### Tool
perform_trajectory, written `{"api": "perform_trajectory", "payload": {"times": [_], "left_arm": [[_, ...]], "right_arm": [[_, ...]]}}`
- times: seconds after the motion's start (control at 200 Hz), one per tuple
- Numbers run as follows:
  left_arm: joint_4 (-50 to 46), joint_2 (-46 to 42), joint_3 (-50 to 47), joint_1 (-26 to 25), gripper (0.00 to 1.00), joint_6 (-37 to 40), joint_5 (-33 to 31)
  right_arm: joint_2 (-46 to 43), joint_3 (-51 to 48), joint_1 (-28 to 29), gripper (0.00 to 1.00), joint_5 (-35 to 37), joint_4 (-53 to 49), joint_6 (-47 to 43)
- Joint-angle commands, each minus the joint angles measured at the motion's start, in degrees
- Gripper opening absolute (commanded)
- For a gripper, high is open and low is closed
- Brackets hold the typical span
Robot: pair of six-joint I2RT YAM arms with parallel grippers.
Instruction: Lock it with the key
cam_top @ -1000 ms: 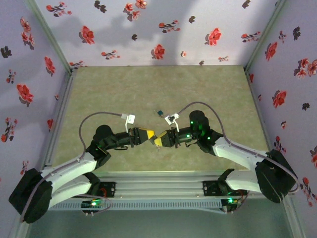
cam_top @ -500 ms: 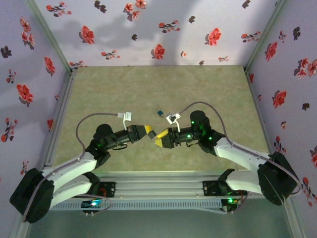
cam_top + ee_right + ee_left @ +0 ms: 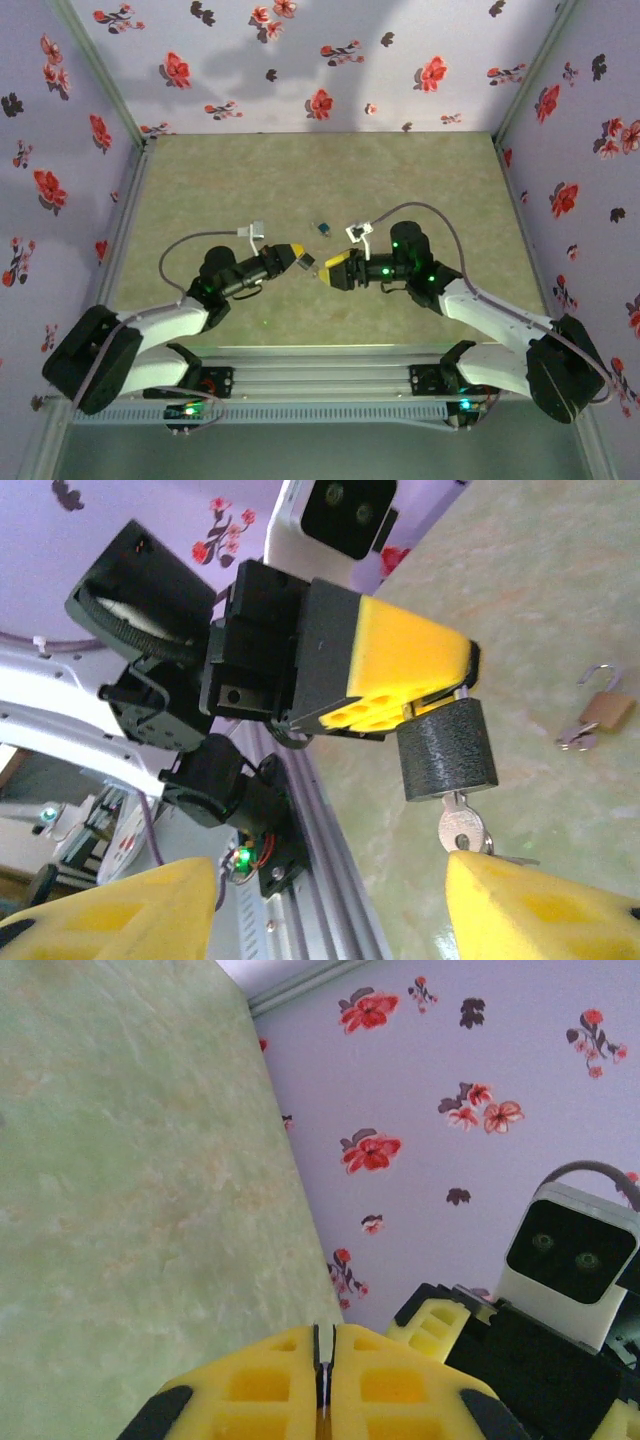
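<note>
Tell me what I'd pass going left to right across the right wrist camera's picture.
The left arm's wrist camera → black padlock, with the key sticking out of its underside → small brass padlock.

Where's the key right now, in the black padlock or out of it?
In. The key hangs from the black padlock, only its head showing below the body.

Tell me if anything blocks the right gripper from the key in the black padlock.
Nothing visible does. The key sticks out of the black padlock held by the shut left gripper, facing the open right gripper with clear air between. The brass padlock lies aside on the table.
</note>
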Motion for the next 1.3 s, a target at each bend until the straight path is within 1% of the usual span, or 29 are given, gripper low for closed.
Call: {"api": "perform_trajectory", "payload": {"times": [0.0,0.13,0.29,0.41,0.6,0.685,0.875,0.91,1.075,1.295], "left_arm": [[11.36,3.31,-0.94,0.43,0.00,-4.08,-1.66],[12.66,5.72,-0.30,0.43,0.00,-5.11,-2.48],[13.50,5.79,-0.38,0.43,0.00,-5.89,-4.43],[14.20,6.75,-0.27,0.43,0.00,-7.43,-5.61],[16.16,9.82,-0.32,0.35,0.00,-10.41,-6.78],[16.48,10.53,-0.29,0.35,0.00,-11.20,-7.28],[16.61,11.33,-0.29,0.30,0.00,-12.16,-7.71],[16.70,11.41,1.29,0.34,0.00,-12.32,-7.86],[16.82,11.31,1.39,0.35,0.00,-12.72,-8.16],[16.87,10.76,1.44,0.38,0.00,-12.79,-8.58]], "right_arm": [[-0.59,0.12,-1.27,0.59,1.83,0.64,2.02],[-0.54,-0.91,-2.61,0.58,1.83,3.11,4.57],[-0.02,-1.52,-4.89,0.54,3.38,4.13,7.13],[2.42,-2.66,-6.38,0.50,3.30,9.01,11.49],[8.95,-1.76,-6.43,0.46,-1.00,15.22,16.32],[10.66,-1.84,-6.43,0.46,-2.21,17.90,17.37],[12.08,-1.76,-6.43,0.43,-2.41,18.70,17.72],[12.39,-1.66,-6.44,0.43,-2.18,18.54,17.71],[15.27,-0.58,-6.34,0.42,-2.92,18.50,18.37],[19.16,0.03,-5.26,0.41,-5.33,23.14,21.04]]}}
